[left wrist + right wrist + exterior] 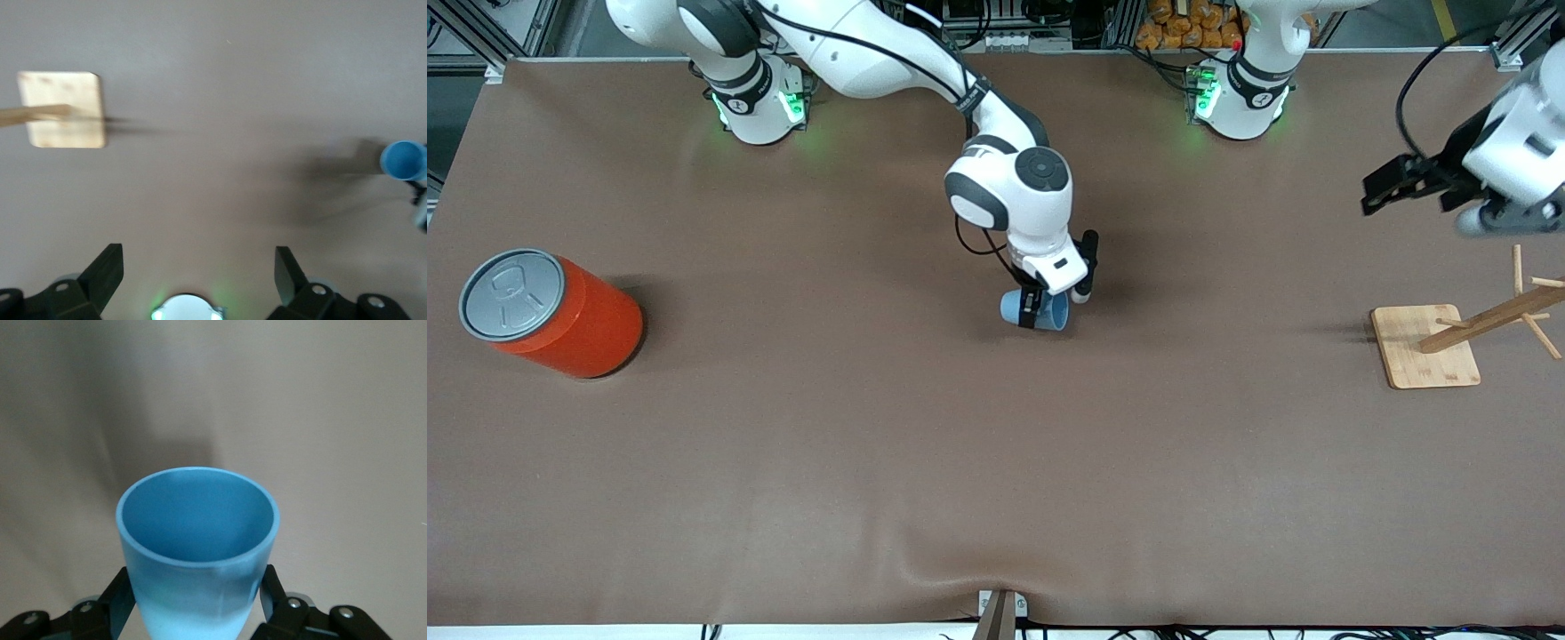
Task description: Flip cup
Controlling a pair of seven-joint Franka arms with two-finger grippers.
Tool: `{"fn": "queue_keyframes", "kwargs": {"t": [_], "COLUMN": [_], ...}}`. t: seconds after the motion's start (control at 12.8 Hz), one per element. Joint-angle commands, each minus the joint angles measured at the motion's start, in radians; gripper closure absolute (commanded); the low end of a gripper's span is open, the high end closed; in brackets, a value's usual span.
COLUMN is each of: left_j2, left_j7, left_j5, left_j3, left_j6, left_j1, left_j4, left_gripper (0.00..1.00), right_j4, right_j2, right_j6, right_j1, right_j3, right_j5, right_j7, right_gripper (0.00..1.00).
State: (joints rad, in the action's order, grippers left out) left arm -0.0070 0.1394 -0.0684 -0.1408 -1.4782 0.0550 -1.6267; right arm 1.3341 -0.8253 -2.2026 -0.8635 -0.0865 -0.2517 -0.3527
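Note:
The small light-blue cup [1034, 310] is on its side, low over the middle of the table, gripped between the fingers of my right gripper [1049, 307]. In the right wrist view the cup [197, 540] fills the space between the two black fingers [120, 597], its open mouth pointing away from the wrist. My right gripper [197, 593] is shut on its lower body. My left gripper [1383, 188] hangs open and empty over the left arm's end of the table, moving. In the left wrist view the left gripper [198, 259] has wide-apart jaws, and the cup [403, 160] shows farther off.
A large orange can with a grey pull-tab lid [551, 311] stands near the right arm's end of the table. A wooden peg stand with a square base [1424, 347] stands near the left arm's end, below the left gripper; it also shows in the left wrist view [63, 110].

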Motion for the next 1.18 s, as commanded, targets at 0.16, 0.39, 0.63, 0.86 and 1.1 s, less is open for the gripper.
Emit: {"fn": "queue_keyframes", "kwargs": {"t": [0.16, 0.39, 0.63, 0.86, 1.1], "left_j2": [0.16, 0.238, 0.337, 0.421, 0.467], "left_j7": [-0.006, -0.011, -0.087, -0.17, -0.187], "left_j5": [-0.114, -0.17, -0.269, -0.342, -0.402], "left_j3": [-0.011, -0.022, -0.033, -0.033, -0.033], "left_j6": [-0.106, -0.218, -0.28, -0.303, -0.303], "left_j1": [0.026, 0.02, 0.014, 0.019, 0.014], "left_j4": [-0.002, -0.041, -0.045, -0.047, -0.055], "left_gripper": [0.0, 0.0, 0.0, 0.0, 0.0], "right_j4": [-0.073, -0.073, -0.07, -0.066, -0.064], "right_j2": [-0.057, -0.064, -0.064, -0.064, -0.064], "right_j6": [0.069, 0.066, 0.061, 0.055, 0.052], "right_j1": [-0.04, -0.046, -0.049, -0.048, -0.048], "right_j3": [0.014, 0.014, 0.014, 0.014, 0.014], "right_j5": [-0.027, -0.027, -0.035, -0.037, -0.046], "right_j7": [0.024, 0.032, 0.056, 0.064, 0.067], "right_gripper": [1.0, 1.0, 0.92, 0.03, 0.0]}}
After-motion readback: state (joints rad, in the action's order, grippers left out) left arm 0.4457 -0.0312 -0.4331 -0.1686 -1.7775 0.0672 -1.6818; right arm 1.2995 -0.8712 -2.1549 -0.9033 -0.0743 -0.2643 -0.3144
